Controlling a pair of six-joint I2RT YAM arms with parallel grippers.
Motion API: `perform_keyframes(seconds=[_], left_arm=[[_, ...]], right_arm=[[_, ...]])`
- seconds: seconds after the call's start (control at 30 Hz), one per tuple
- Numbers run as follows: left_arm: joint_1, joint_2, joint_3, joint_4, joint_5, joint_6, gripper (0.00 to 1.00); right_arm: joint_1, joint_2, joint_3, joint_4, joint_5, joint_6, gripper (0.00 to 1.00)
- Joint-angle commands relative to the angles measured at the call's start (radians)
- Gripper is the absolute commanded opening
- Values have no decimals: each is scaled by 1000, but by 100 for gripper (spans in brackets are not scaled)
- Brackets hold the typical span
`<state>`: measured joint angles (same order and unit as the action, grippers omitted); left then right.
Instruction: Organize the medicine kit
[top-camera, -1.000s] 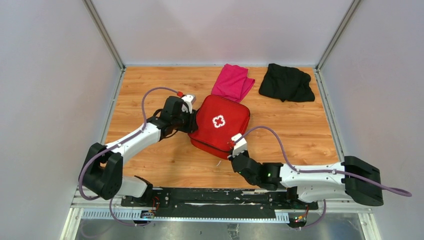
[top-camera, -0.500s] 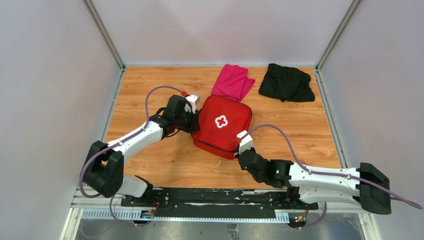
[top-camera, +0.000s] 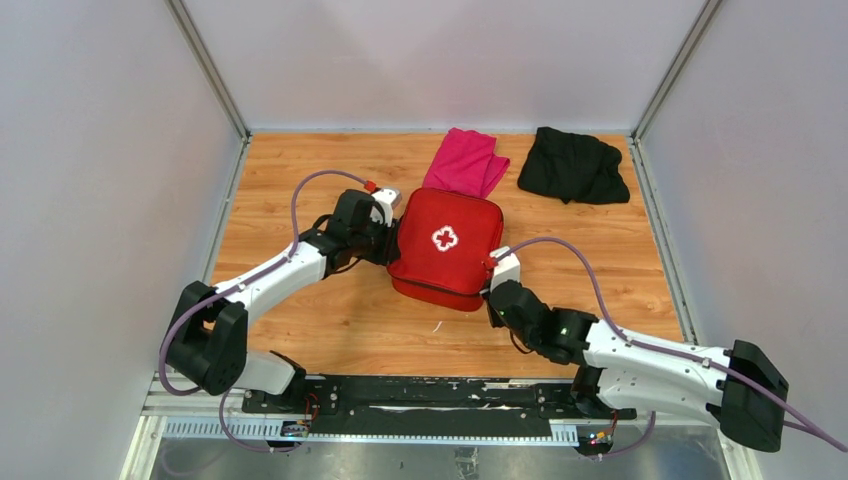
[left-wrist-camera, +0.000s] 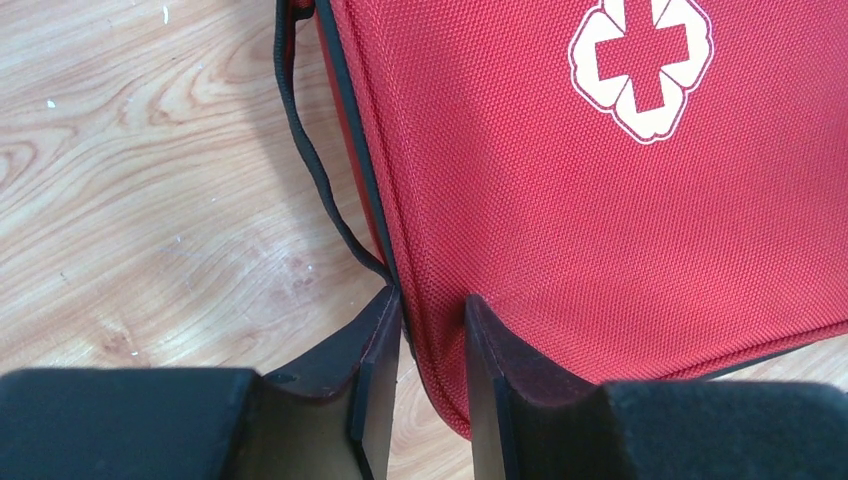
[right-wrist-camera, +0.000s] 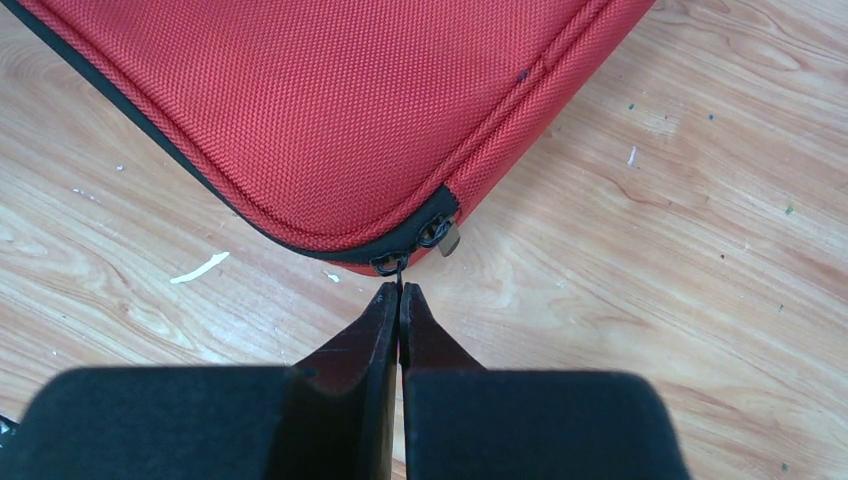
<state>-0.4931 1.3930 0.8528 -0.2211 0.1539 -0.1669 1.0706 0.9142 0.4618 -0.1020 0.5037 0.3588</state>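
The red medicine kit (top-camera: 445, 245) with a white cross lies closed in the middle of the wooden table. My left gripper (top-camera: 388, 240) is at its left edge. In the left wrist view the left gripper (left-wrist-camera: 431, 300) pinches the rim of the kit (left-wrist-camera: 600, 200) by the black piping. My right gripper (top-camera: 492, 290) is at the near right corner. In the right wrist view the right gripper (right-wrist-camera: 400, 288) is shut on the thin zipper pull (right-wrist-camera: 390, 264) at the rounded corner of the kit (right-wrist-camera: 330, 110). A second pull (right-wrist-camera: 447, 237) hangs beside it.
A folded pink cloth (top-camera: 465, 163) lies just behind the kit and a crumpled black cloth (top-camera: 573, 165) at the back right. A black strap (left-wrist-camera: 300, 150) trails on the wood by the kit's left side. A small white scrap (top-camera: 437, 326) lies in front. Walls enclose three sides.
The right arm has swung right and back, carrying the zipper pull along the kit's near edge to its right corner. The kit has turned and shifted slightly back. The left jaws have narrowed on the rim.
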Motion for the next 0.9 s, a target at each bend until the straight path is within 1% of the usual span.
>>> perform_keyframes(seconds=[0.0,0.03,0.07,0.13,0.17,0.23,0.3,0.33,0.4,0.5,0.57,0.6,0.67,0.73,0.77,0.8,0.87], left_arm=[[41,38,-32,-123,-223,106,5],[41,35,-32,-123,-223,104,6],[41,32,-32,-121,-222,103,8],[41,21,-32,-119,-217,97,11],[41,14,-32,-117,-212,94,13],[41,-5,-27,-116,-193,87,16],[41,-24,-4,-131,-167,81,22],[41,-37,10,-143,-161,76,24],[41,-67,46,-166,-141,67,33],[41,-136,85,-173,-122,37,50],[41,-190,97,-169,-105,14,59],[41,-221,100,-168,-102,2,61],[41,-285,97,-169,-108,-24,74],[41,-361,80,-176,-127,-55,89],[42,-417,66,-185,-140,-69,98],[41,-461,48,-196,-151,-89,100],[42,-550,10,-242,-228,-151,100]], right_arm=[[-51,-30,-21,-165,110,-26,8],[-55,-35,-21,-166,113,-24,11],[-58,-40,-21,-170,121,-21,21],[-58,-58,-14,-191,141,-10,31],[-58,-71,-8,-206,147,-4,34],[-58,-104,-1,-234,160,6,37],[-58,-154,2,-265,189,24,47],[-58,-179,2,-274,200,30,50],[-58,-227,3,-286,207,33,52],[-60,-298,10,-287,191,36,57],[-60,-336,27,-297,175,28,60],[-61,-350,40,-311,164,26,65],[-68,-369,79,-356,128,38,81],[-93,-373,129,-410,51,42,93],[-110,-368,158,-447,19,45,95],[-122,-362,188,-475,-6,36,96],[-135,-358,210,-510,-43,19,97]])
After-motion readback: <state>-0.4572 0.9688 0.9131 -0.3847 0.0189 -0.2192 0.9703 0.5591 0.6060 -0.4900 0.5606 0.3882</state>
